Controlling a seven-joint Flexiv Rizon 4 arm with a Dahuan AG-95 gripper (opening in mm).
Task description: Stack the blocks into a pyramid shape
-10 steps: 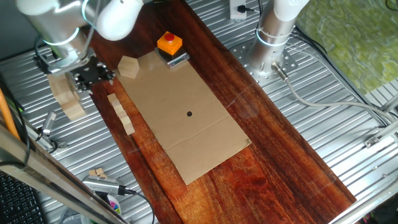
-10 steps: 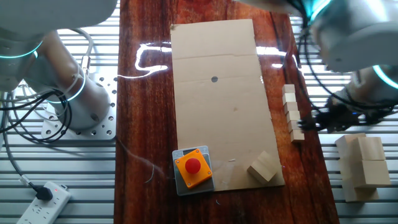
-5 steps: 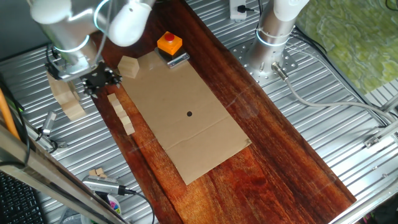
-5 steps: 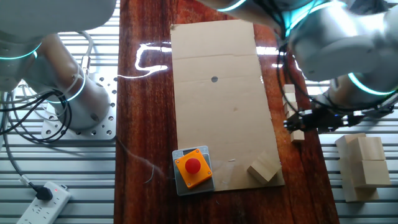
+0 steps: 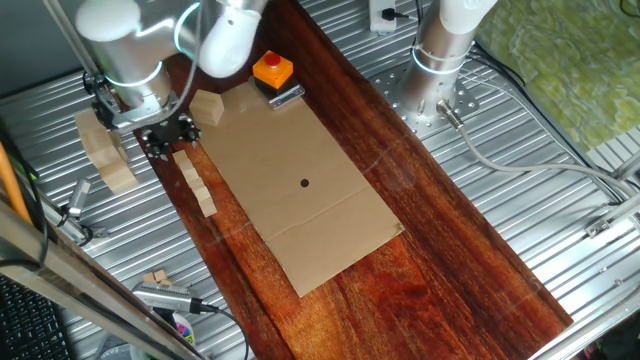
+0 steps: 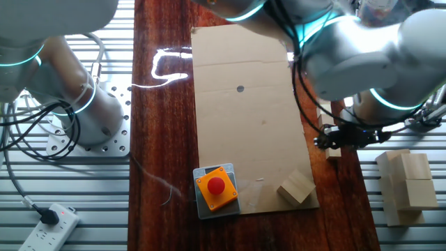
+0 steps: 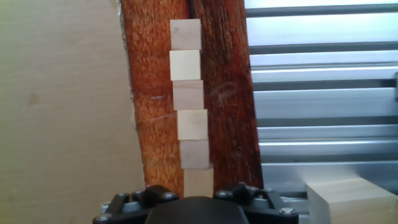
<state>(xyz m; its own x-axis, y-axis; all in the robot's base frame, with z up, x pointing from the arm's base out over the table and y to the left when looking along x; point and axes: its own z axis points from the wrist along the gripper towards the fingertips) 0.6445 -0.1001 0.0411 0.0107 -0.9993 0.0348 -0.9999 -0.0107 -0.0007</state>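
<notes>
Several small pale wooden blocks (image 7: 189, 94) lie touching in a straight row on the dark wood strip beside the cardboard. The same row of blocks (image 5: 194, 181) shows in one fixed view. My gripper (image 5: 170, 135) hangs over the end of the row nearest the faceted chunk. In the hand view the gripper (image 7: 198, 198) straddles the nearest block (image 7: 198, 180), open, with its black parts on either side and nothing gripped. In the other fixed view the arm hides most of the row; the gripper (image 6: 336, 137) sits just above one end block (image 6: 333, 153).
A cardboard sheet (image 5: 300, 180) covers the middle of the board. A faceted wood chunk (image 5: 207, 107) and an orange box with a red button (image 5: 272, 69) sit at its far end. Big wooden slab pieces (image 5: 105, 155) stand on the ribbed metal beside the gripper.
The gripper has moved down and slightly across at the end of the block row. The blocks have not moved.
</notes>
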